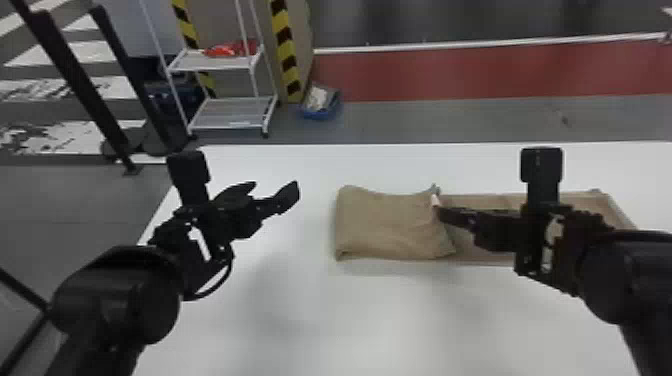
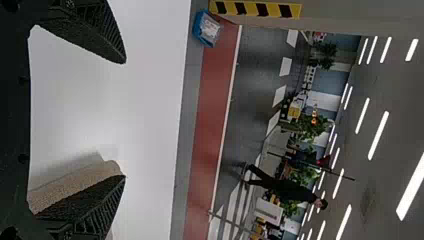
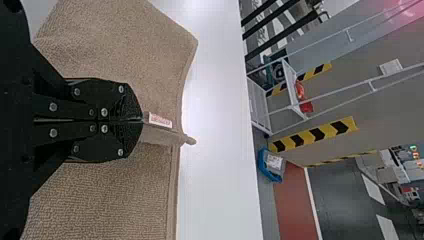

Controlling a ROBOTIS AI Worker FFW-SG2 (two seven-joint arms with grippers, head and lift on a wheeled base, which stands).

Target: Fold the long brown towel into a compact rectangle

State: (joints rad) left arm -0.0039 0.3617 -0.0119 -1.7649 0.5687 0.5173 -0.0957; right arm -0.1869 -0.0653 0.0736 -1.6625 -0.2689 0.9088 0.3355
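- Because the fold probably needs guiding, the right gripper (image 3: pixel 141 120) clenches an edge of the towel (image 1: pixel 390 227).
- Part-folded, the towel lies toward the far edge of the table (image 1: pixel 310 310).
- Fingers spread, the left gripper (image 2: pixel 124 119) is empty, probably to avoid snagging.

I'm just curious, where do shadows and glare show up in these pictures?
Head view: soft, faint shadows on the table, one along the near edge of the towel; left wrist view: a grey shadow beside the towel, and glaring ceiling lights; right wrist view: a bright sheen on the table beyond the towel.
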